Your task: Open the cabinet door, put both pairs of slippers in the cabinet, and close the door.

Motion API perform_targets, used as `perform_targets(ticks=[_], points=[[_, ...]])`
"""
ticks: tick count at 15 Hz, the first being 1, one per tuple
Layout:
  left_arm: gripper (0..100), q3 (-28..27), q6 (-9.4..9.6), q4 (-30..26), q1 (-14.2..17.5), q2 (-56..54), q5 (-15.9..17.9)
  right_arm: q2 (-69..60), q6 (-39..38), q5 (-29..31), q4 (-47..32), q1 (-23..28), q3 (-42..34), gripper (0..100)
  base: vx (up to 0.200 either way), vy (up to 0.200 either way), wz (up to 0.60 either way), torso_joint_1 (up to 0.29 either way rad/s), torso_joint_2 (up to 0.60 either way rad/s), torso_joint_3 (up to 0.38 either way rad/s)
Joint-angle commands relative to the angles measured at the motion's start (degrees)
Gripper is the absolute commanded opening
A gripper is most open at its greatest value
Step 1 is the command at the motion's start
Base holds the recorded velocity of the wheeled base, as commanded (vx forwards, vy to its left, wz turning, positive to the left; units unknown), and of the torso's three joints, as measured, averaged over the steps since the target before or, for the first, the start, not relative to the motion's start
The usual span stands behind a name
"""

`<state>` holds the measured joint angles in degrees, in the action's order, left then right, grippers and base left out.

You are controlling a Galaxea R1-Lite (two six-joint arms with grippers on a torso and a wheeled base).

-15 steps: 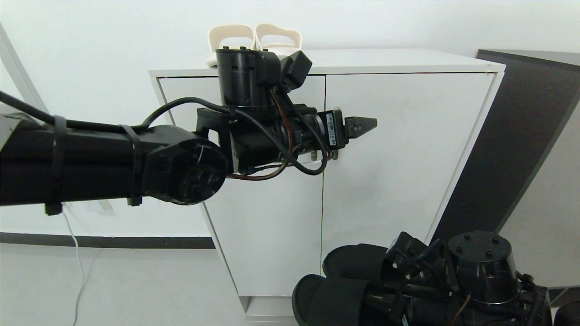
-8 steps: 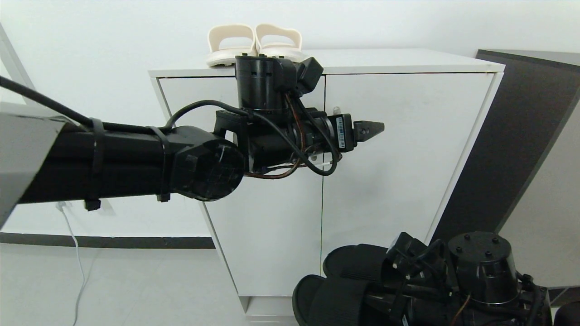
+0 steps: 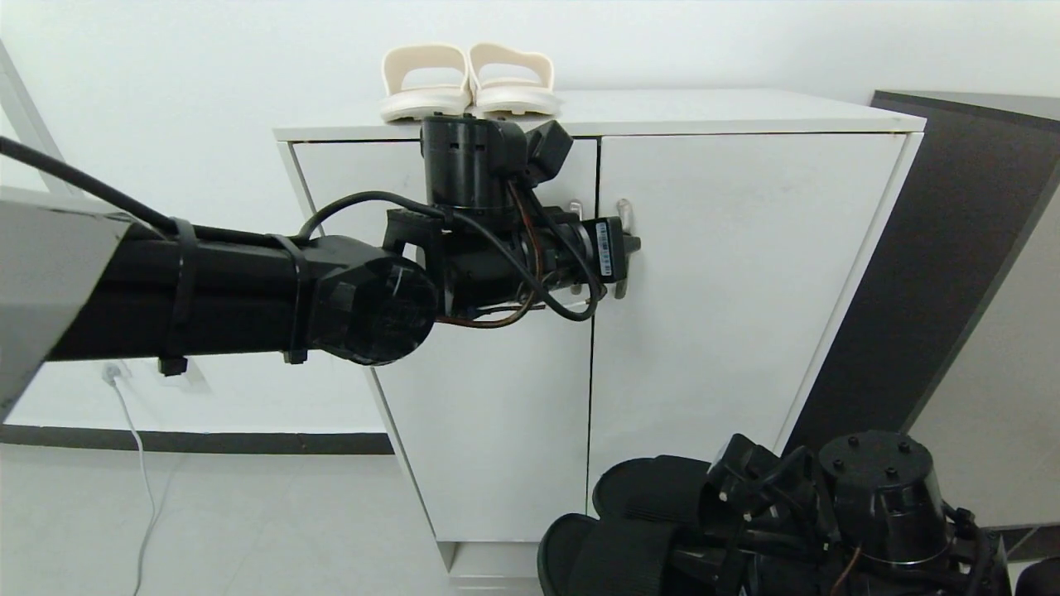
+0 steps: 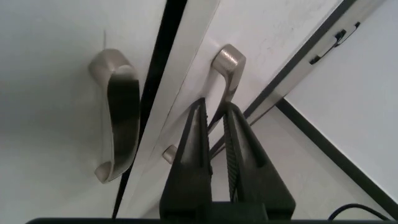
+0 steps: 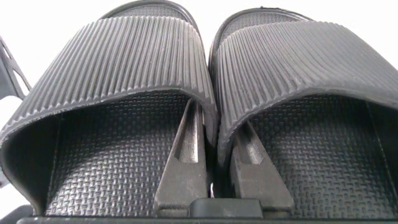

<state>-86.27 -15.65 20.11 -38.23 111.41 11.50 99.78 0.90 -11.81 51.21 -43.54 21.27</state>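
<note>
Left arm level across the cabinet [image 3: 729, 273], left gripper [image 4: 215, 107] clamped on the right door handle [image 4: 227, 62].
Low down, the right gripper [image 5: 219, 115] pinches the black slippers [image 5: 130, 62]; cream slippers [image 3: 468, 83] sit at the cabinet top's front-left edge.

Head: from the robot's head, faces the cabinet [image 3: 745, 273] front, middle distance.
Left wrist: very near a handle [image 4: 227, 68], faces the cabinet.
Right wrist: very near the black slippers [image 5: 124, 81].
Shared: handle and black slippers, with head.
</note>
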Motion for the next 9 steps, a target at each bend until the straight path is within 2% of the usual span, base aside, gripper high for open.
perform_targets(ticks=[1,5,9], points=[[0,1.37,-0.08,0.19,0.00,-1.63,0.55,-0.82,0.06,-0.93,0.03,-0.66,-0.88,0,0.000,0.000,0.00,0.000,0.00,0.000],[0,6.12,-0.08,0.36,-1.67,-5.41,2.04,-3.89,1.03,-6.56,-0.06,-0.75,-3.26,0,0.000,0.000,0.00,0.000,0.00,0.000],[0,9.98,-0.08,0.45,-3.52,-9.28,2.04,-4.07,2.17,-7.00,-0.24,-1.28,-3.78,0,0.000,0.000,0.00,0.000,0.00,0.000]])
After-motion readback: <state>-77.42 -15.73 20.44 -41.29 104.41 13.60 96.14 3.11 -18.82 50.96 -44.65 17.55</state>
